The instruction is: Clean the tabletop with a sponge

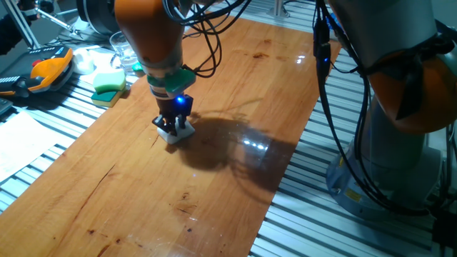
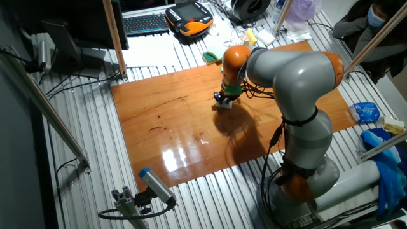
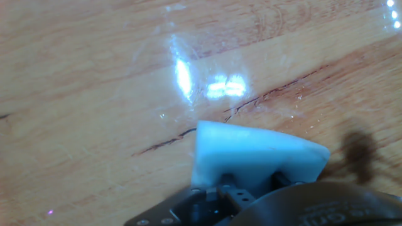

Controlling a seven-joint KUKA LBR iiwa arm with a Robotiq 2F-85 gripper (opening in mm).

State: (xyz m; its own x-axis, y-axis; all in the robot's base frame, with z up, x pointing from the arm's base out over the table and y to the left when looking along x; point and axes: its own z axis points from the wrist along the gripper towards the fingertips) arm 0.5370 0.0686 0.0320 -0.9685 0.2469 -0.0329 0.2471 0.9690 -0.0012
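The tabletop [image 1: 214,178] is a long reddish-brown glossy wooden board with dark grain streaks; it also shows in the other fixed view [image 2: 172,121] and fills the hand view [image 3: 94,94]. My gripper [image 1: 175,127] points straight down near the board's left edge and is shut on the white sponge [image 1: 176,130]. The sponge rests pressed on the wood. In the other fixed view the gripper [image 2: 222,100] holds the sponge [image 2: 224,104] at the board's far side. In the hand view the sponge [image 3: 251,150] sticks out beyond the fingers next to a dark streak.
A green-topped yellow sponge [image 1: 108,86] lies on the ribbed grey metal surface [image 1: 64,128] left of the board, near an orange hand controller [image 1: 46,70] and a glass [image 1: 123,48]. The robot's base [image 1: 400,143] stands at the right. A keyboard [image 2: 146,23] sits at the far side.
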